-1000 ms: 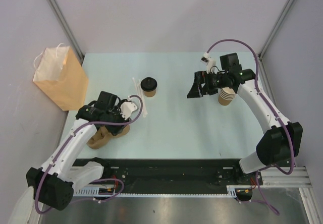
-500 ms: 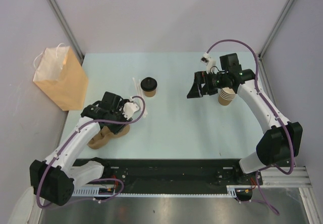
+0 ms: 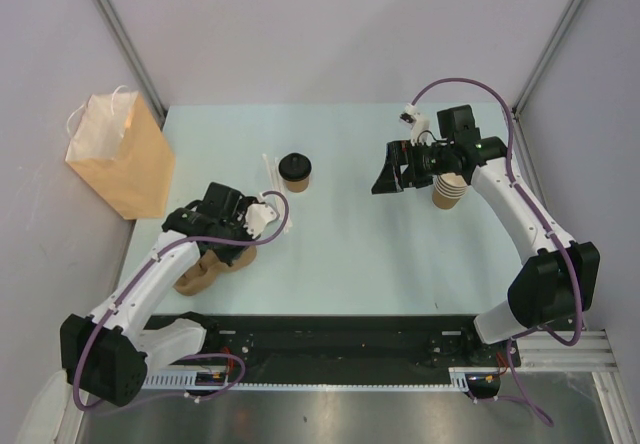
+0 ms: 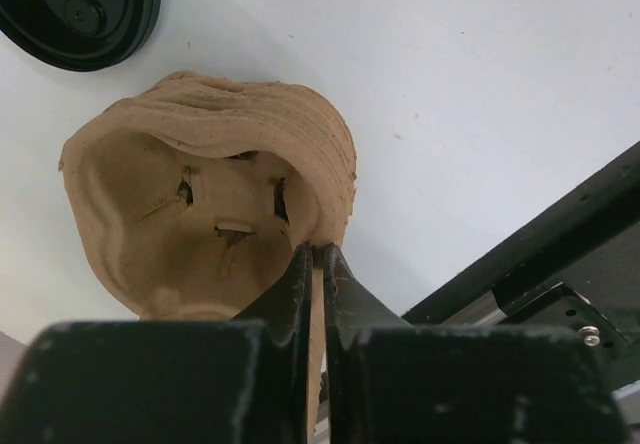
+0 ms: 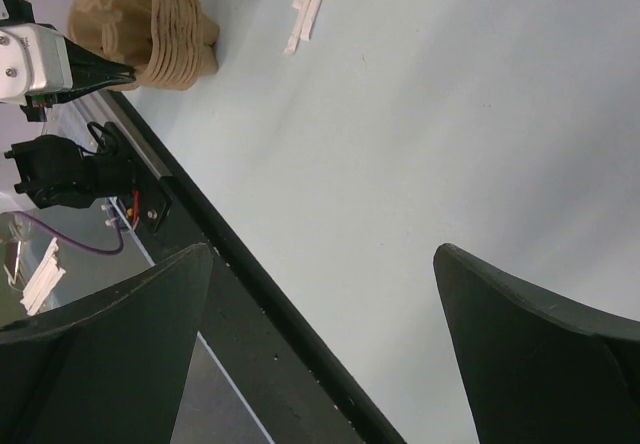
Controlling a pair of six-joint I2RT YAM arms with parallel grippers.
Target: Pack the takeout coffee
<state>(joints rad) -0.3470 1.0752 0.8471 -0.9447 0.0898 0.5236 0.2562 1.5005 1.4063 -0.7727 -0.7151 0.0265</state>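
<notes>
While right tool [image 3: 383, 178] gapes empty, left tool [image 4: 313, 254] pinches the pulp carrier [image 4: 200, 194] rim

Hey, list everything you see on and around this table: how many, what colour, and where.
paper bag: one, tan, standing at the table's far left edge
coffee cup: one, tan with black lid, upright, middle of table
straws: two or three, white, just left of the coffee cup
cup carriers: one nested stack, brown, near left
bare cups: one stack, tan, right side, beside the right arm
table: one, pale green
left tool: one, black, pinched on the cup carriers' rim
right tool: one, black, open, above the table
</notes>
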